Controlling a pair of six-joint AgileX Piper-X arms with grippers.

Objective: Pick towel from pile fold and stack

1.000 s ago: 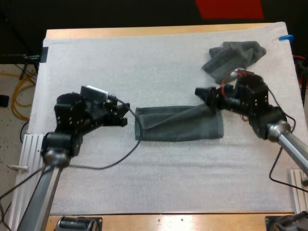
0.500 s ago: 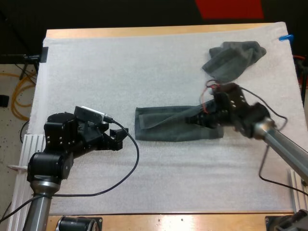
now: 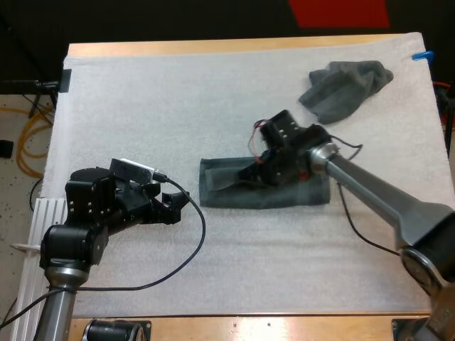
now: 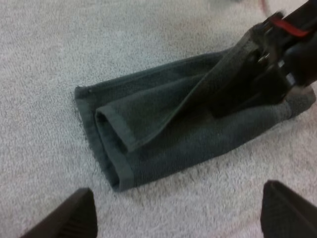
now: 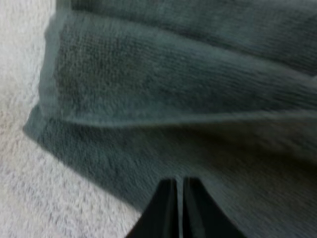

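Note:
A dark grey-green towel [image 3: 284,193], folded into a long strip, lies across the middle of the mat; its left end [image 4: 116,144] shows layered hems. My right gripper [image 3: 247,172] is low over the strip's middle, fingers pressed together [image 5: 179,196] just above the cloth, with nothing between them. My left gripper [image 3: 178,204] is held high above the mat a short way left of the strip, open, its two fingers [image 4: 79,210] wide apart and clear of the towel. A crumpled towel [image 3: 346,89] sits at the far right.
White mat [image 3: 178,106] covers the table, with bare room at the left, the far middle and along the near edge. The right arm [image 3: 370,195] stretches diagonally over the mat's right side, across the strip's right end.
My right gripper has swept left along the folded strip, from its right end to its middle. My left gripper drew back towards the near left early on, then stayed still.

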